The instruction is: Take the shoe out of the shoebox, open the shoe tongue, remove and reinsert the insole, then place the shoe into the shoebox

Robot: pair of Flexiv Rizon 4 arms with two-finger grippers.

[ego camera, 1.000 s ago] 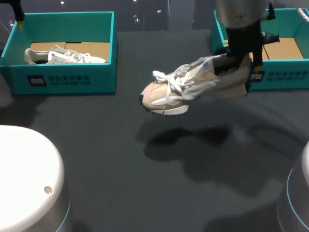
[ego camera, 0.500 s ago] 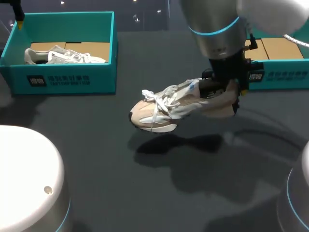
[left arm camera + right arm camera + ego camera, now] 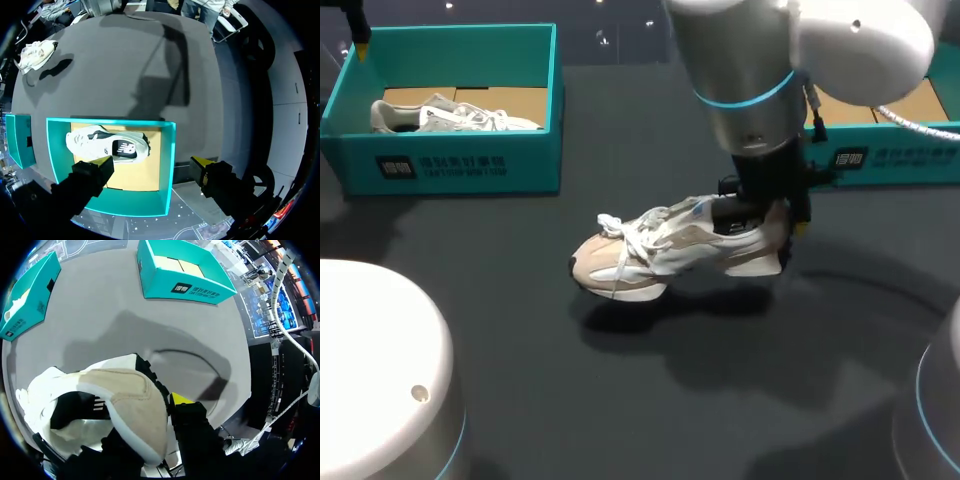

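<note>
My right end effector (image 3: 763,213) is clenched on the heel of the shoe (image 3: 650,250). The shoe hangs just over the tabletop (image 3: 520,320), long axis running sideways, toe toward my left side. Its shoebox (image 3: 895,158) sits close behind. My left end effector (image 3: 152,165) is released, well apart over the other box (image 3: 450,165), which holds a second shoe (image 3: 450,115). I can't see anything between sole and tabletop.

Suede-like shoe (image 3: 660,250), matt dark table (image 3: 510,300)
</note>
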